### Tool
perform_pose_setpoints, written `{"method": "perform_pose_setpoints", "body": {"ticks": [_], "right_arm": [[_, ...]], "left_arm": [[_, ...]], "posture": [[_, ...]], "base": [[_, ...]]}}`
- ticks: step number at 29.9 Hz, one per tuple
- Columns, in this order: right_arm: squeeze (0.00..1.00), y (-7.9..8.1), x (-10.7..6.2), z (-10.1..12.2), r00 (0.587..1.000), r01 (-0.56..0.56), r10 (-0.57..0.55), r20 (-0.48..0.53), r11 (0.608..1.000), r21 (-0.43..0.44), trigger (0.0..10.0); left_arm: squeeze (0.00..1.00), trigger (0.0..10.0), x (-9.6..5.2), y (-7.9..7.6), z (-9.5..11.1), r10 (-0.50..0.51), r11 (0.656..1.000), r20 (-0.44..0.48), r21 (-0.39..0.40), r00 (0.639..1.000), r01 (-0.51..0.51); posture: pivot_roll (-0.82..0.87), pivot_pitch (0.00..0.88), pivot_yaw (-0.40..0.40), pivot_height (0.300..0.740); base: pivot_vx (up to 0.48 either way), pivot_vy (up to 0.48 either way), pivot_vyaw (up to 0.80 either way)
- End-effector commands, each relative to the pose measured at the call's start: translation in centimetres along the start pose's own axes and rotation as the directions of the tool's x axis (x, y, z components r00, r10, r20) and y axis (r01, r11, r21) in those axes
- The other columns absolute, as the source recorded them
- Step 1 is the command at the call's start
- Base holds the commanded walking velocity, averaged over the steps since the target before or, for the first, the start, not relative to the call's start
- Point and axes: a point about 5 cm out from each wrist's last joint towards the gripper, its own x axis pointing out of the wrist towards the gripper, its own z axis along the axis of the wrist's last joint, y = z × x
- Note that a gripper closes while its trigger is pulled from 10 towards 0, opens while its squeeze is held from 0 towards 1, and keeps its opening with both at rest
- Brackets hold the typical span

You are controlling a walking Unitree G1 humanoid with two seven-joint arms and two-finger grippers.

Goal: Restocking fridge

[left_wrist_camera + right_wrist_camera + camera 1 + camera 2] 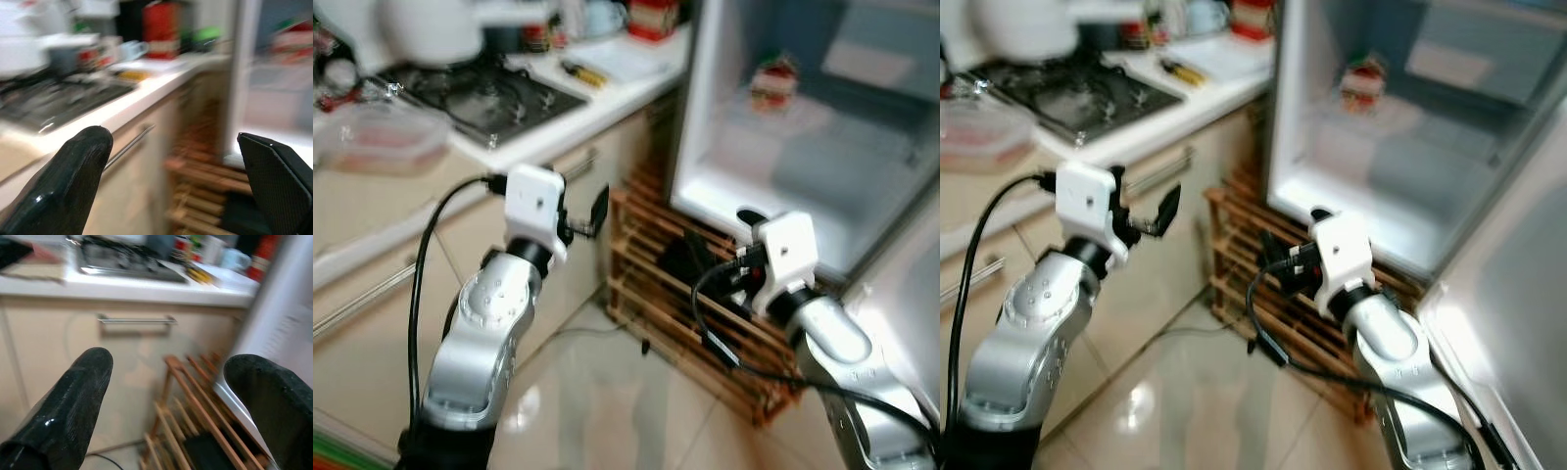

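The fridge (700, 147) stands open on the right, its white inside lit. A small red and white item (774, 82) sits on an upper shelf, too blurred to name. My left gripper (585, 220) is raised in front of the counter cabinet, left of the fridge. It is open with nothing between its fingers (73, 181). My right gripper (736, 250) hangs lower, before the fridge's bottom edge and over the wooden rack. It is open too and holds nothing, its fingers (68, 406) spread wide.
A wooden slatted rack (646, 284) stands on the tiled floor (607, 392) between cabinet and fridge. The counter carries a gas hob (489, 98), a plastic container (377, 137), a white pot (431, 29) and a red canister (653, 18). A cabinet handle (137, 320) juts out.
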Motion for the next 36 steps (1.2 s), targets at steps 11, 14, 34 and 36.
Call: {"method": "perform_pose_setpoints", "body": {"ticks": [11, 14, 34, 36], "right_arm": [[0.0, -0.35, -0.26, -0.32, 0.999, 0.031, -0.03, -0.01, 0.998, 0.05, 10.0], [0.0, -0.52, -0.33, -0.56, 0.998, 0.061, -0.06, -0.018, 0.996, 0.066, 10.0], [0.0, -0.35, -0.37, -0.43, 0.998, 0.064, -0.064, -0.002, 0.997, 0.045, 10.0], [0.0, -0.19, -0.24, -0.26, 0.999, 0.045, -0.046, 0.009, 0.998, 0.043, 10.0]], "left_arm": [[0.0, 10.0, 0.18, 0.24, 0.65, 0.011, 0.999, -0.003, 0.037, 1.0, -0.011], [0.0, 10.0, 0.28, 0.06, 0.68, -0.002, 0.997, 0.007, 0.083, 1.0, 0.002], [0.0, 10.0, 0.11, -0.44, 0.67, -0.039, 0.998, 0.03, 0.051, 0.999, 0.037], [0.0, 10.0, 0.11, -0.42, 0.79, -0.041, 0.998, 0.036, 0.055, 0.999, 0.039]], "posture": [[0.0, 0.003, -0.014, 0.74], [0.0, 0.005, -0.012, 0.74], [0.02, 0.0, -0.003, 0.74], [0.02, 0.0, -0.008, 0.74]], "base": [[0.0, 0.24, 0.15], [0.0, 0.0, 0.0], [0.177, 0.0, 0.6], [0.302, 0.0, 0.8]]}}
